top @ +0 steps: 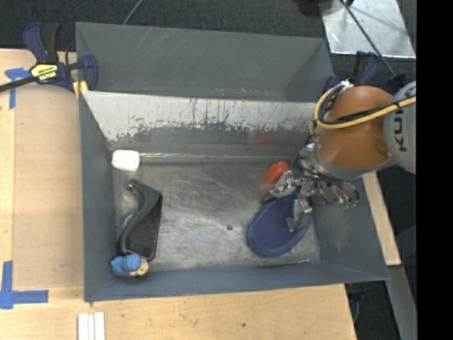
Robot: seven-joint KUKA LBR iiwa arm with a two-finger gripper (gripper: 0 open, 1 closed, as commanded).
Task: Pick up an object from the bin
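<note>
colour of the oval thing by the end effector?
The oval thing is dark blue; camera view shows it best.

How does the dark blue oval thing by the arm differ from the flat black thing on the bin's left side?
The dark blue thing is a rounded oval; the black thing is a longer, straighter-edged slab. The blue one lies at the right of the bin under the claw; the black one lies at the left, away from it. Both lie flat on the bin floor.
</note>
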